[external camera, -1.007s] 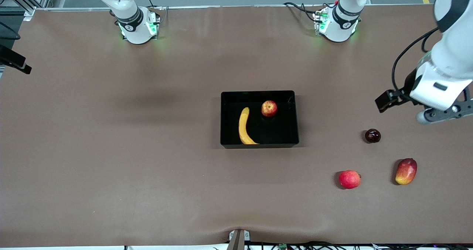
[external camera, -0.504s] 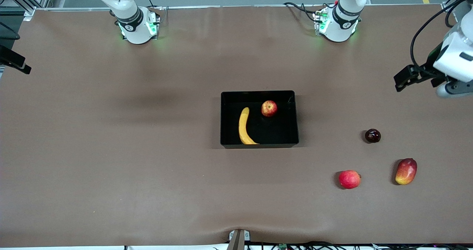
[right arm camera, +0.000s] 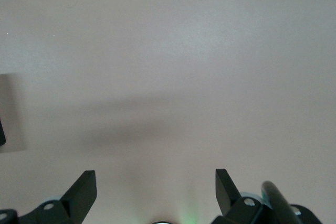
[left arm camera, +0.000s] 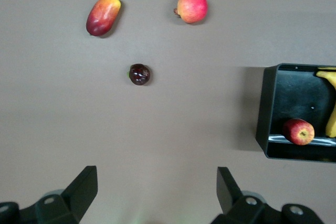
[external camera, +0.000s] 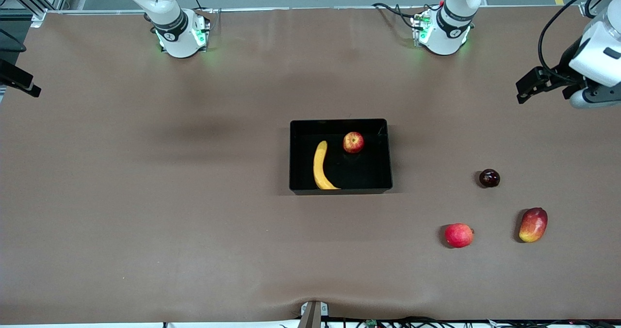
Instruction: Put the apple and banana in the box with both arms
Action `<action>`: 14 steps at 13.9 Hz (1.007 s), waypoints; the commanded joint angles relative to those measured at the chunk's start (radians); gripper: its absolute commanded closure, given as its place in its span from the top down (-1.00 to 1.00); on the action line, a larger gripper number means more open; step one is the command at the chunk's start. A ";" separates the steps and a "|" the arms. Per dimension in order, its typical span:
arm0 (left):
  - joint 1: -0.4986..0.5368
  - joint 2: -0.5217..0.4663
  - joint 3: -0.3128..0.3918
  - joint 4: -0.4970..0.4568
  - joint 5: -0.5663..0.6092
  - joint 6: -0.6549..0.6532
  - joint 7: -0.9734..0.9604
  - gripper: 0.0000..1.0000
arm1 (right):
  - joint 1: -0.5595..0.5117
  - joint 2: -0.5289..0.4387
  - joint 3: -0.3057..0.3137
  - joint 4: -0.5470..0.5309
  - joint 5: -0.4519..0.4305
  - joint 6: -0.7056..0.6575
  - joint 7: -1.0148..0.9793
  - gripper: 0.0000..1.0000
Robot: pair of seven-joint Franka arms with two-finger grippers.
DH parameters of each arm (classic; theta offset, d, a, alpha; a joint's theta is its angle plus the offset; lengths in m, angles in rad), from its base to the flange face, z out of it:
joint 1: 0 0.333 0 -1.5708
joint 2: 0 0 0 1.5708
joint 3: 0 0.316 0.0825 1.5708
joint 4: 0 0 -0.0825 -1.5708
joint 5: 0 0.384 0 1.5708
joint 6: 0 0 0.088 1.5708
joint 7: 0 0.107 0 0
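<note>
The apple (external camera: pixel 353 142) and the banana (external camera: pixel 321 165) lie inside the black box (external camera: pixel 339 121) at the middle of the table, the apple farther from the front camera. In the left wrist view the box (left arm camera: pixel 265 108) holds the apple (left arm camera: pixel 298 131) and the banana (left arm camera: pixel 331 103). My left gripper (left arm camera: pixel 156 182) is open and empty, up in the air over bare table at the left arm's end (external camera: pixel 594 97). My right gripper (right arm camera: pixel 156 182) is open and empty over bare table; it shows at the edge of the front view.
A dark plum (external camera: pixel 489 178), a pinkish-red round fruit (external camera: pixel 458 235) and a red-yellow mango (external camera: pixel 532 224) lie on the table toward the left arm's end, nearer the front camera than the box. They also show in the left wrist view: plum (left arm camera: pixel 139 74), round fruit (left arm camera: pixel 191 7), mango (left arm camera: pixel 103 15).
My left gripper has risen and drawn back toward the robots' side and the table's end. The fruits and the box have not moved.
</note>
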 commanded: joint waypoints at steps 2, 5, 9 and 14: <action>-0.023 -0.069 0.013 -0.053 -0.028 -0.004 0.026 1.00 | -0.020 -0.008 0.013 0.004 0.014 0.002 -0.001 1.00; -0.037 -0.066 0.018 -0.045 -0.028 -0.004 0.027 1.00 | -0.019 -0.008 0.013 0.004 0.014 0.003 -0.001 1.00; -0.028 -0.048 0.018 -0.025 -0.027 -0.004 0.027 1.00 | -0.016 -0.008 0.013 0.013 0.014 0.003 -0.001 1.00; -0.031 -0.043 0.016 -0.025 -0.028 -0.005 0.027 1.00 | -0.014 -0.008 0.013 0.015 0.017 -0.001 -0.001 1.00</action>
